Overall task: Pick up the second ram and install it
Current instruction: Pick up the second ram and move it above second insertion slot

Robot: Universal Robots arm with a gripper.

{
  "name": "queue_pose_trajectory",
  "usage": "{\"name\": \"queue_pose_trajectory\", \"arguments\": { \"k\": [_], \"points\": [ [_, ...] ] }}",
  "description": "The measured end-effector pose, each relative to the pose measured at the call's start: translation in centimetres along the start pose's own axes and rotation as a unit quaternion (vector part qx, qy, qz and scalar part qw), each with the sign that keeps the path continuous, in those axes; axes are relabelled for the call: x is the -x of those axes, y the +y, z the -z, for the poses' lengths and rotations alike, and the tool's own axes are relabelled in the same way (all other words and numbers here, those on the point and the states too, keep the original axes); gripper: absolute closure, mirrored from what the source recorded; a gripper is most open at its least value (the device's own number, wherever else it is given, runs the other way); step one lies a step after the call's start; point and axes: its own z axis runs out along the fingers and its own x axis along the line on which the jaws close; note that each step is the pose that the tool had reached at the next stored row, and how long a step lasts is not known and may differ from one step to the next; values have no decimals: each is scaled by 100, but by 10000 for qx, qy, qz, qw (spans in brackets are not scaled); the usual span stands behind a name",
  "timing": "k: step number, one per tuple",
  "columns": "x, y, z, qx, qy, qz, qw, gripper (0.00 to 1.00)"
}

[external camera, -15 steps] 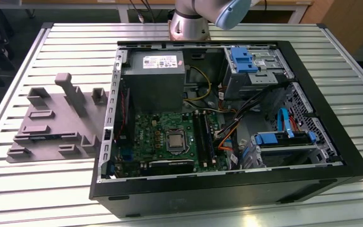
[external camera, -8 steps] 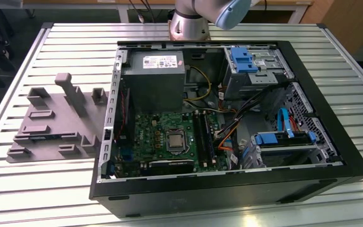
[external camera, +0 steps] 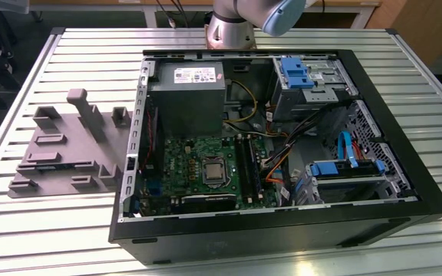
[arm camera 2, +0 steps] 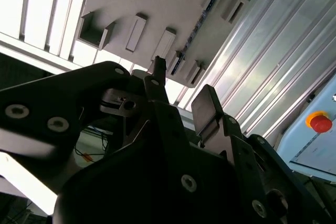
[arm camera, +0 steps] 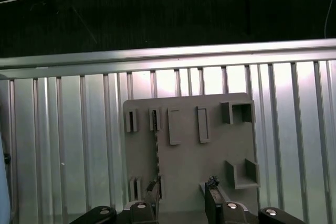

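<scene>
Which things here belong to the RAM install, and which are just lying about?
Part of the job:
- the second ram, standing on edge in the grey holder plate
- the gripper, open, facing that plate
- the motherboard's memory slots

Just lying about:
- power supply
- CPU socket
- blue drive brackets
- red push button
- slatted table

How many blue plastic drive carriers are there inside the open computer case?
2. One blue carrier sits at the far end of the case, near the arm's base; the other is nearer the camera, toward the exterior view's right. More could be hidden under the cables.
</scene>
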Motion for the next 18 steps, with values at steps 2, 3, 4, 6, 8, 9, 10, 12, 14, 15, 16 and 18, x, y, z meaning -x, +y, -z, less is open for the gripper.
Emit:
{"name": "queue_pose_trajectory", "arguments": {
  "k": [2, 3, 4, 6, 8, 9, 10, 12, 14, 15, 16, 18],
  "points": [
    [0, 0, -1, 0, 0, 0, 10000, 53],
    [0, 0, 0, 0, 0, 0, 10000, 53],
    [0, 0, -1, 0, 0, 0, 10000, 53],
    [-4, 0, -7, -2, -1, 0, 10000, 53],
    [-19, -2, -27, -2, -1, 1, 10000, 53],
    [-26, -2, -43, -1, 0, 0, 10000, 53],
    [-34, -2, -62, 0, 0, 0, 10000, 53],
    [-48, -2, -98, -1, 0, 0, 10000, 53],
    [-53, 0, -133, 0, 1, 0, 10000, 53],
    [-53, 0, -151, 0, 0, 0, 10000, 53],
    [-54, 0, -169, 0, 0, 0, 10000, 53],
    [-56, 0, -207, -1, 0, 0, 10000, 53]
  ]
}}
